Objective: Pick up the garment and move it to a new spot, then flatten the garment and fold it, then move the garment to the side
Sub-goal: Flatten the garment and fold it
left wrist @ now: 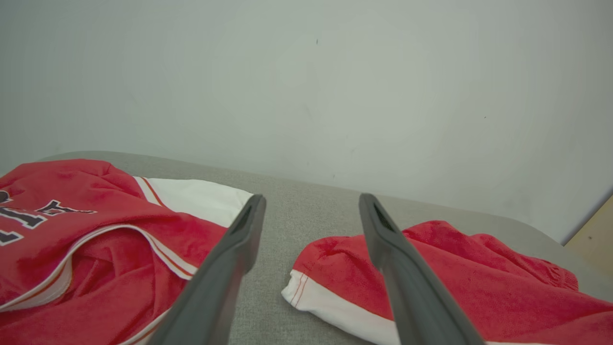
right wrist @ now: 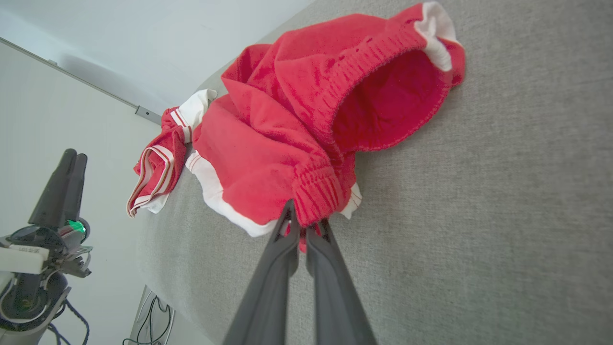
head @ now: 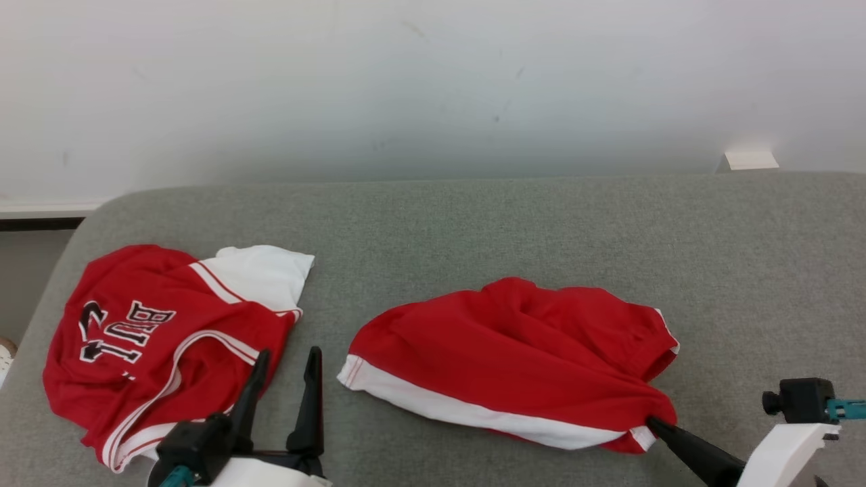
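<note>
1. Left tool (head: 289, 353), fingers spread and holding nothing, hovers at the near edge of the grey upholstered surface (head: 473, 223), just beside a red jersey (head: 155, 338) at its near-left corner.
2. Red shorts (head: 514, 345) lie crumpled right of the middle, near the front edge.
3. Right tool (head: 655, 424) is pressed together, pinching the shorts' waistband (right wrist: 316, 191). The flattening appears to be the step in hand, and the next move calls for letting go of the shorts.

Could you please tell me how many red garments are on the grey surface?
2. The jersey lies at the left; the shorts lie to its right, their waistband pinched in the right claw. None looks hidden.
</note>
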You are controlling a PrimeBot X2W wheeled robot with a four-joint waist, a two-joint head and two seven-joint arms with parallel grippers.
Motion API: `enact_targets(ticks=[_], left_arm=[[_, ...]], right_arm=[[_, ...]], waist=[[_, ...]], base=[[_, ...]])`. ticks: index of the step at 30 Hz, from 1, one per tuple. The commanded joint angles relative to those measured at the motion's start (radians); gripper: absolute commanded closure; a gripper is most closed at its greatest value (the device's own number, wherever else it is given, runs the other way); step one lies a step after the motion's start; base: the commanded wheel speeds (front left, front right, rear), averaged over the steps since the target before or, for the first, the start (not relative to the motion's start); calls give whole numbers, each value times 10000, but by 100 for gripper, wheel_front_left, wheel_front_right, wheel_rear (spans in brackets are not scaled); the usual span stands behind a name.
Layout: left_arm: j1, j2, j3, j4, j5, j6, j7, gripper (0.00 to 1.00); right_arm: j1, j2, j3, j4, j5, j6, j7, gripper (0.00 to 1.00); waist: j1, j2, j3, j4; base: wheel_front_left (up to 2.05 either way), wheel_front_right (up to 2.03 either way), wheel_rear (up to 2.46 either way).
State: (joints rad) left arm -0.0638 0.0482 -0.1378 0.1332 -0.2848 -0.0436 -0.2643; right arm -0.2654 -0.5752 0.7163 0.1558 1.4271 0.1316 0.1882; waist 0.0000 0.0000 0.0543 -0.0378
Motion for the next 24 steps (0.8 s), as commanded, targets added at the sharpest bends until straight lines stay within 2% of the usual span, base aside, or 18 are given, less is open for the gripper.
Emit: enact_targets(ticks=[1,5,8,14,15,16,17,24], left_arm=[[-90,40,40,48,101,-41,-2,0],[-228,40,62,49,187,-118,-2,0],[-367,38,64,47,247,-147,-2,0],[-536,38,120,71,288,-162,-4,0],[-524,38,114,83,261,-140,-4,0],[-507,40,128,103,238,-128,-2,0],[-473,40,142,112,215,-111,-4,0],[-190,40,342,257,195,-112,-2,0]], right_arm=[[112,-187,-36,-41,170,-18,157,100],[211,-941,-112,-24,1058,-18,1295,100],[57,-1401,-146,328,1281,-18,1887,100],[-487,-1433,-264,1133,1369,-18,2291,100],[-531,-1378,-263,1221,1359,-18,2287,82],[-580,-1317,-316,1259,1373,-18,2200,58],[-586,-1295,-343,1289,1384,-18,2145,0],[-218,-1560,-238,1387,893,-18,1788,0]], waist=[[0,0,162,-100],[0,0,497,-106],[0,0,773,-9],[0,0,1098,201],[0,0,1073,226],[0,0,1023,241],[0,0,960,246],[0,0,225,0]], base=[[0,0,0],[0,0,0],[0,0,0],[0,0,0],[0,0,0],[0,0,0],[0,0,0],[0,0,0]])
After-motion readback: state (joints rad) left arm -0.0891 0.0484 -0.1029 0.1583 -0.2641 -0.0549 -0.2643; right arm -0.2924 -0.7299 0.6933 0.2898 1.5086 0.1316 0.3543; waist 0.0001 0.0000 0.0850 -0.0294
